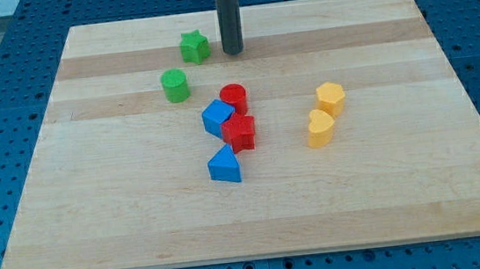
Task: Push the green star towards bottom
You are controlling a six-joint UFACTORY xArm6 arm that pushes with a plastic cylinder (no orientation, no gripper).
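1. You'll find the green star (194,47) in the upper middle of the frame, on the wooden desk (387,191).
2. My tip (232,52) sits just to the star's right, apart from it; there are no fingers here to spread or pinch, only a rod.
3. You're in the approach step: no push looks under way.
4. Next, I judge, the tip must get above the star, then drive down-frame.
5. Watch the green cylinder (175,85) just below-left; the star may bump it.

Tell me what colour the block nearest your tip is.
Green: the green star, just to the view's left of my tip, seen in the camera view.
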